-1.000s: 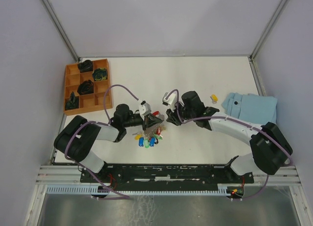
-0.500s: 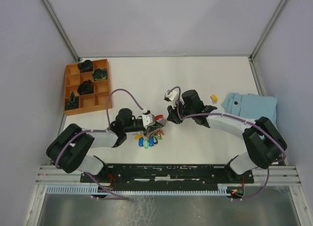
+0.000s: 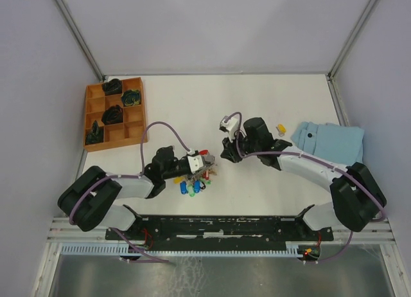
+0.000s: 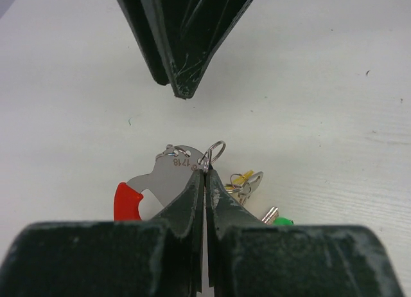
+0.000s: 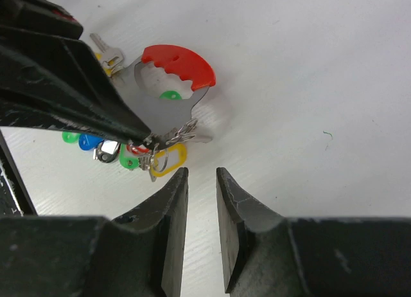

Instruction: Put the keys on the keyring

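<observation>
- Left gripper (image 4: 204, 176): jaws closed on the keyring (image 4: 168, 180), pinching its small wire loop; keys (image 3: 191, 186) bunched beside it on the table (image 4: 334, 85).
- Right gripper (image 5: 201, 175): jaws slightly apart, empty (approach level with the loop, slowly).
- Orange tray (image 3: 139, 126): dark items in four compartments, the others bare.

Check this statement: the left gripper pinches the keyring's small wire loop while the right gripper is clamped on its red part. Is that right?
Not quite. The left gripper does pinch the keyring, but the right gripper is open and empty, short of the red part; the right wrist view shows it.
</observation>
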Controlling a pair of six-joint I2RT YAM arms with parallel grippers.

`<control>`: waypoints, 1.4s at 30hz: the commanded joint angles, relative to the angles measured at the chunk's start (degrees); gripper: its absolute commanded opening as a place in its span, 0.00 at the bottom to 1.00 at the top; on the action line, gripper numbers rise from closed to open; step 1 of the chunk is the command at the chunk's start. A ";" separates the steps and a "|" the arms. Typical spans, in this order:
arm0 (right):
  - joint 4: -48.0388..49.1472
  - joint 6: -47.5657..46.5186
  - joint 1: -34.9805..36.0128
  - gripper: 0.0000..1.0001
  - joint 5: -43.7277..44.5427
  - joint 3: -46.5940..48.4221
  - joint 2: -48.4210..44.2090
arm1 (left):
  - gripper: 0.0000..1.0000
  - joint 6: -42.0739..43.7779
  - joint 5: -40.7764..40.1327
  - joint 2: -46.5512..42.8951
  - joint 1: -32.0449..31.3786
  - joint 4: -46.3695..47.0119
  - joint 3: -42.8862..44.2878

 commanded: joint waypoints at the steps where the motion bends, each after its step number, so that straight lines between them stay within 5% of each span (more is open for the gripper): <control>1: 3.72 -1.25 -0.09 0.33 -4.17 -2.92 -4.54 | 0.03 3.00 -2.92 -1.91 -0.43 4.27 -0.44; 7: 6.80 -4.94 0.75 0.33 -10.75 -3.75 -4.27 | 0.03 4.03 -4.45 -2.56 -0.86 3.47 -0.50; 13: 5.27 -6.52 1.42 0.34 -8.49 -2.79 -3.74 | 0.03 5.52 -6.46 -4.43 -1.64 3.47 -1.38; 23: -5.33 -2.21 0.11 0.38 15.07 2.71 -2.46 | 0.03 0.86 -7.40 -2.04 -1.66 5.71 -0.45; 29: -13.51 1.12 -6.64 0.41 25.19 8.62 3.03 | 0.03 -3.90 -9.05 0.70 -1.12 5.29 1.73; 42: -17.56 3.35 -24.53 0.41 28.09 16.05 15.20 | 0.03 -12.74 -4.73 4.29 2.56 3.95 5.00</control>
